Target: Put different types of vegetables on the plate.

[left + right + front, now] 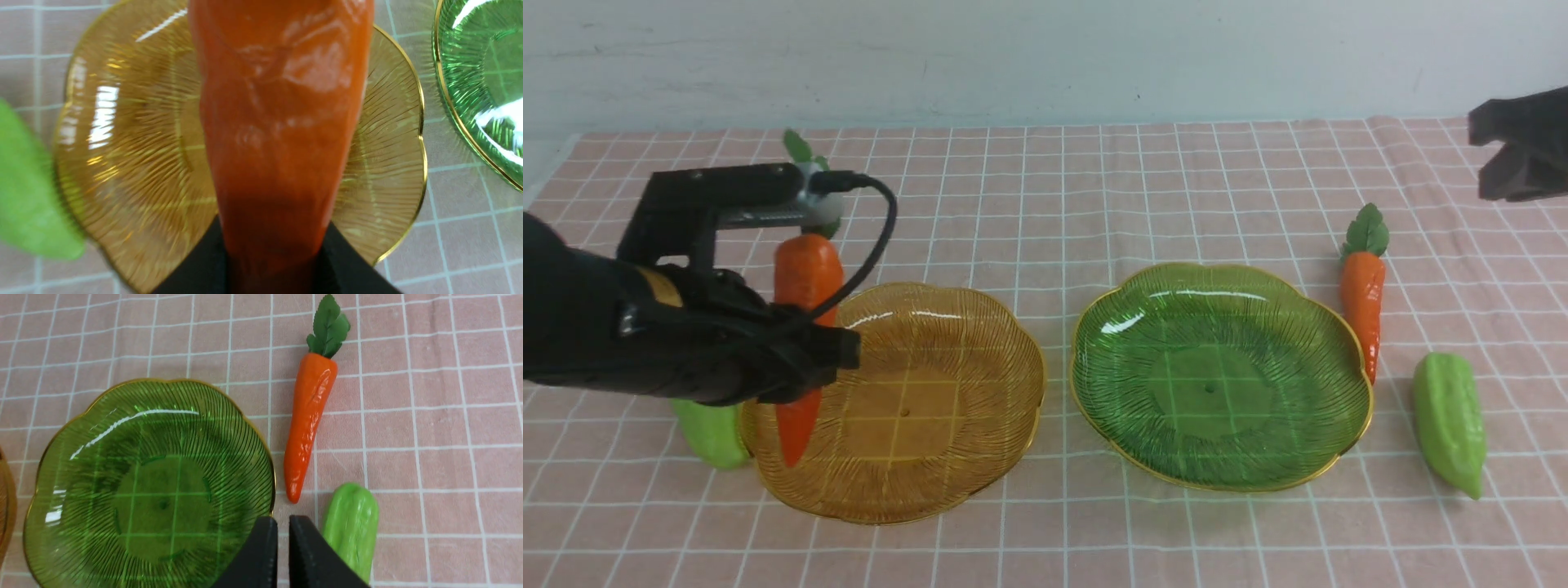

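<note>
While the count is simple, two carrots, two light green gourds and two ribbed glass plates, all of it is spread over a pink checked cloth (1045, 180) that runs back to a pale wall (1045, 57).

Farthest left, the left gourd (712, 437) lies on the cloth just beside the amber plate's outer rim. The dark left arm hides its upper half in the front view.

Next, the left gripper (809, 359) pinches the left carrot (806, 273) around its middle. That carrot hangs tip down and clear of the cloth, over the left part of the amber plate (947, 384). Its green leaves show behind the wrist camera, and a black cable (882, 220) loops in front of it. The tip does not touch the glass. In the left wrist view the carrot fills the centre and covers much of the plate.

The green plate (1217, 384) sits near the amber one, with a strip of cloth between them.

Just beside the green plate's right rim lies the right carrot (1364, 302), leaves towards the wall, tip towards the robot.

The right gourd (1450, 425) lies farther right and nearer the robot, close to that tip but apart from the plate.

The right gripper (283, 528) hangs at the far right edge, above the cloth. Its jaws stand a narrow slit apart with nothing between them.
</note>
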